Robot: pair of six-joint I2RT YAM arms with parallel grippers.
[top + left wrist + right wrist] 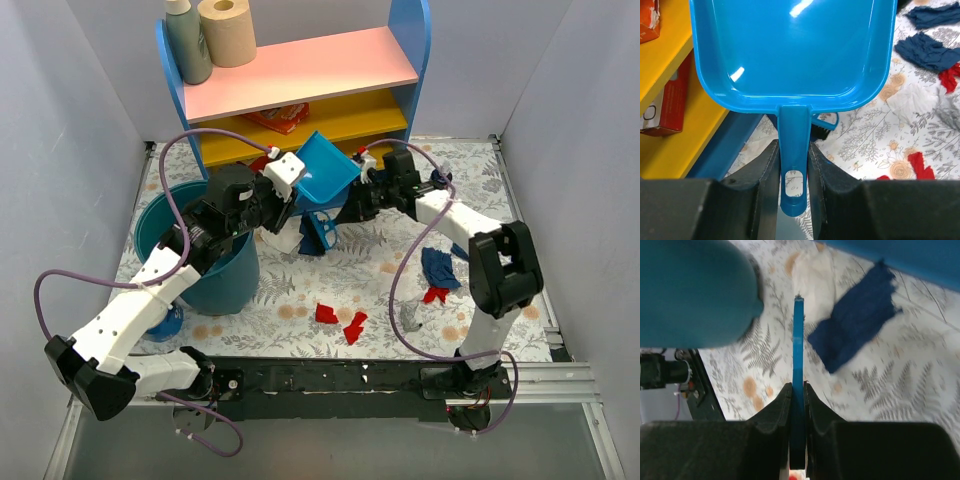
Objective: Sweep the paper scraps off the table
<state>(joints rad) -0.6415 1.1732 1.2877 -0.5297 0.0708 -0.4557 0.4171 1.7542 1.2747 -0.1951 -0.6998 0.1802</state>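
Note:
My left gripper (283, 198) (792, 152) is shut on the handle of the blue plastic dustpan (325, 170) (790, 50) and holds it raised and tilted in front of the shelf unit. My right gripper (352, 208) (798, 390) is shut on the thin blue handle of the hand brush (798, 350), just right of the dustpan. Paper scraps lie on the table (480, 190): a dark blue wad (318, 232) (855, 325) beside a white one (815, 280) under the dustpan, red ones (327, 313) near the front, and dark blue (438, 265), red (435, 294) and grey (410, 320) ones at the right.
A teal bin (205, 250) (695, 290) stands at the left under my left arm. The pink, yellow and blue shelf unit (300, 75) stands at the back, with a bottle and a paper roll on top. A black rail (340, 380) runs along the front edge.

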